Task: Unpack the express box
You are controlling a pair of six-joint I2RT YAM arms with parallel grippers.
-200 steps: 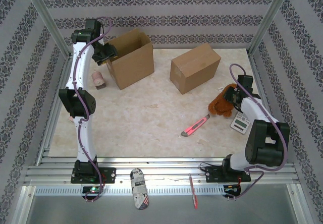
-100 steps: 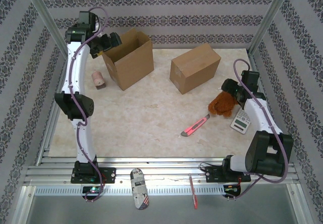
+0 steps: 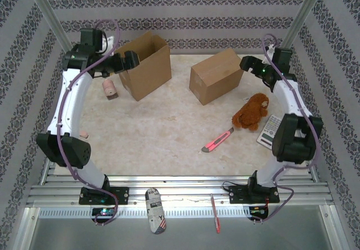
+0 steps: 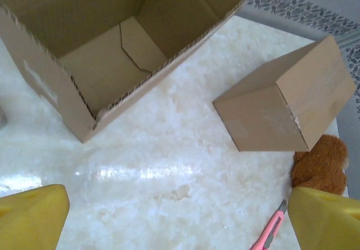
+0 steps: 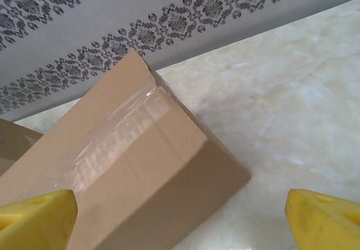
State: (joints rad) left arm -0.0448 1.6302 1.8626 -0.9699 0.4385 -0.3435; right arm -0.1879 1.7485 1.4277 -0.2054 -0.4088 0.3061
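Cardboard such as the sealed box [image 3: 217, 75] is made of should be light and stiff along its edges, yet likely to dent mid-panel, and its plain faces look slick enough to slip between fingers. I judge the safest hold to be across a top edge or corner, or bracing one side wall while the seam is cut. The sealed box stands towards the back of the desk [image 3: 163, 132], with the open box [image 3: 145, 65] to its left, the utility knife [image 3: 218, 141] in front of it and the plush toy [image 3: 251, 112] at its front right. The left hand [image 3: 128, 61] hangs wide and empty by the open box's left rim, well left of the sealed box. The right hand [image 3: 248, 64], also spread wide and holding nothing, hovers just off the sealed box's right end. The right wrist view brings out clear tape [image 5: 112, 132] along the top seam, too faint to make out from overhead. The left wrist view looks down into the open box and finds bare cardboard floor, which the overhead angle leaves hidden.
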